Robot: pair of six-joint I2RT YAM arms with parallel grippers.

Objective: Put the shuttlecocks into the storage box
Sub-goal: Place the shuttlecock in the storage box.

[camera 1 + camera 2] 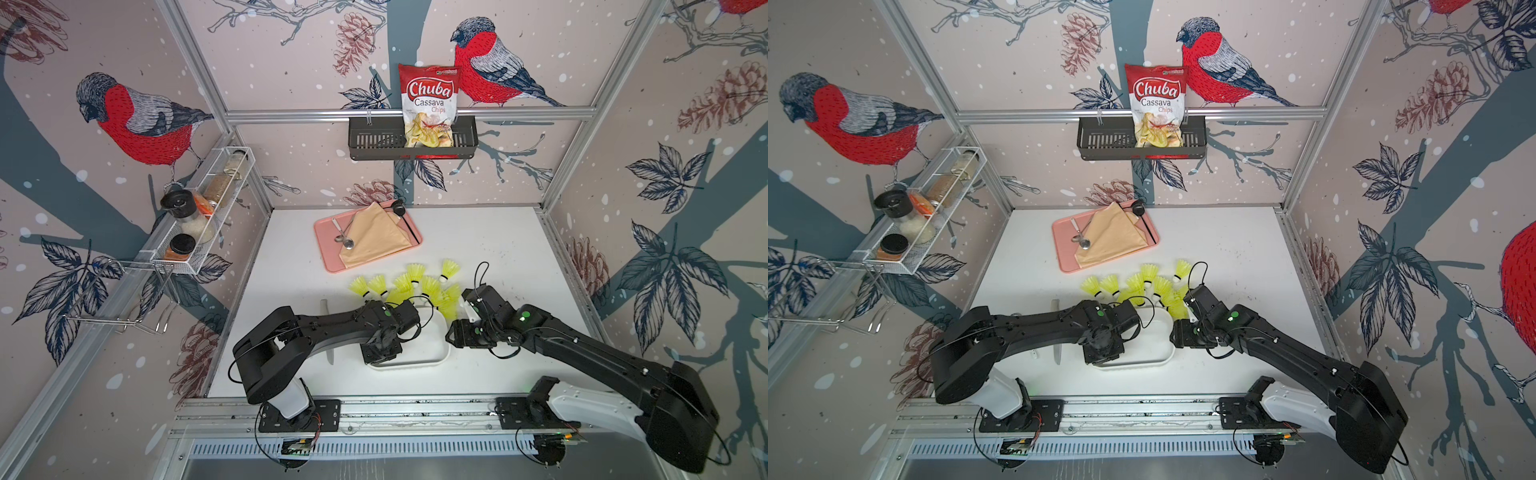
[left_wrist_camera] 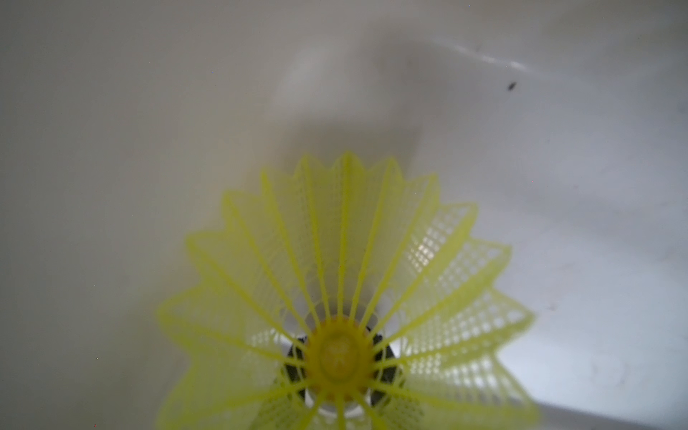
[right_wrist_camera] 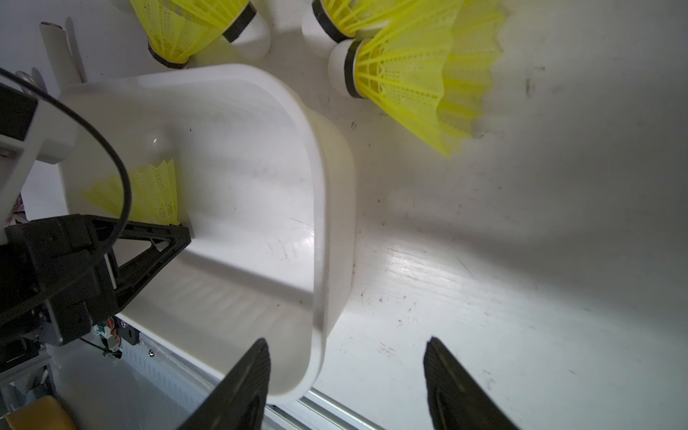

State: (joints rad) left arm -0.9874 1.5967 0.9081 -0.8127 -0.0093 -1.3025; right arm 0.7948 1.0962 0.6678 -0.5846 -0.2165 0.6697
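Observation:
Several neon yellow-green shuttlecocks [image 1: 415,286] [image 1: 1150,282] lie in a cluster on the white table, just behind the storage box [image 1: 436,353] [image 1: 1165,357], a white shallow tub. My left gripper [image 1: 380,351] points down into the box, shut on the white tip of one shuttlecock [image 2: 346,260], whose skirt flares upward. The right wrist view shows that same shuttlecock [image 3: 152,193] low inside the box [image 3: 320,208]. My right gripper [image 3: 346,344] is open at the box's right end, with one finger over the inside, one outside and the rim between them.
A pink tray [image 1: 332,266] with a tan cloth, a spoon and a black utensil lies behind the shuttlecocks. A knife [image 1: 329,332] lies left of the box, partly under my left arm. A black basket [image 1: 374,141] holding a chips bag and a wire spice rack [image 1: 199,224] hang on the walls.

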